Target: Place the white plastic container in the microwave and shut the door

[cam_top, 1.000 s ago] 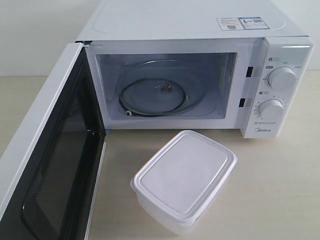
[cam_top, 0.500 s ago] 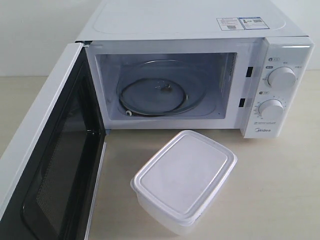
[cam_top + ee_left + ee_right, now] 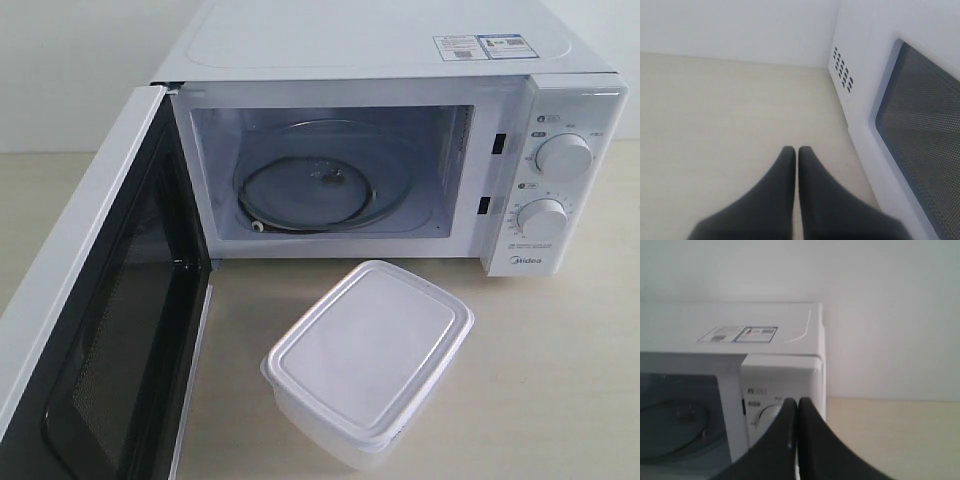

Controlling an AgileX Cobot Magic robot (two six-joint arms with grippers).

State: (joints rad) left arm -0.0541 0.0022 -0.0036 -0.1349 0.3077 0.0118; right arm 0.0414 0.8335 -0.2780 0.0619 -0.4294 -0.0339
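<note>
— Pale cream surface (image 3: 560, 380) under everything, with a blank white wall (image 3: 70, 70) behind. Where is the white plastic container (image 3: 370, 360)?
— It stands on the surface just in front of the microwave (image 3: 380, 40), outside it. Its lid is on, and it sits at an angle to the microwave's front, before the right half of the cavity opening.
— And the cavity?
— The glass turntable (image 3: 310, 185) lies on its floor.
— How does the door (image 3: 110, 320) stand?
— It is swung wide open on the microwave's left side, with its black inner frame and dark window turned toward the container.
— Controls?
— Two round dials (image 3: 563, 155) sit one above the other on the panel right of the cavity. Stickers (image 3: 480, 46) sit on the microwave's top, above that panel.
— The left end effector (image 3: 796, 150)?
— Its dark fingers are pressed together with nothing between them. It hangs over bare surface beside the door's outer face, near the vent holes (image 3: 842, 70) in the microwave's side.
— The right end effector (image 3: 797, 401)?
— That one is pressed together too and holds nothing. It is raised in front of the microwave's control panel, and its tips overlap a dial in the right wrist view.
</note>
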